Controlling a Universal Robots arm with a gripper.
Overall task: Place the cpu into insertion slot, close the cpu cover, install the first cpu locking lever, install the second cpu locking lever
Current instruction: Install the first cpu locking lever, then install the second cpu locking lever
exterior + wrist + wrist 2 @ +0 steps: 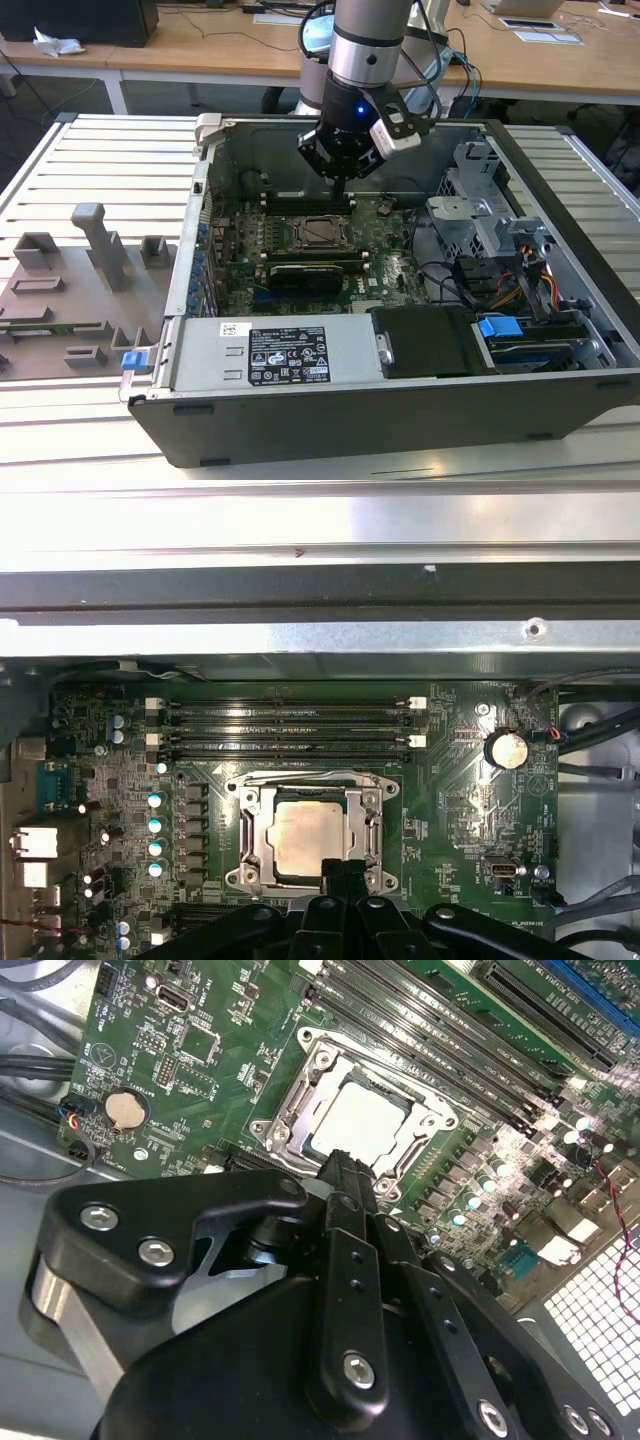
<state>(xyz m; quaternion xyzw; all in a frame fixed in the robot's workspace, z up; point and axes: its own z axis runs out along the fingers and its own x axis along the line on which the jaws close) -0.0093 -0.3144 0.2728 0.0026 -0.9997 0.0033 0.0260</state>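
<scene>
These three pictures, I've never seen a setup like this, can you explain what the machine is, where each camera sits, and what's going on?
The machine is a single robot arm with a grasping tool at its end, reaching down into an open computer case that lies on a slatted table. The exterior view comes from a camera standing off the arm and takes in the whole scene. The two wrist views come from cameras riding on the arm, looking down past the tool at the green motherboard. There the cpu, a pale square chip, sits in its socket with the silvery cpu cover framing it. The tool hangs just above the socket's edge and holds nothing. A grey block of moulded holders lies beside the case.
</scene>
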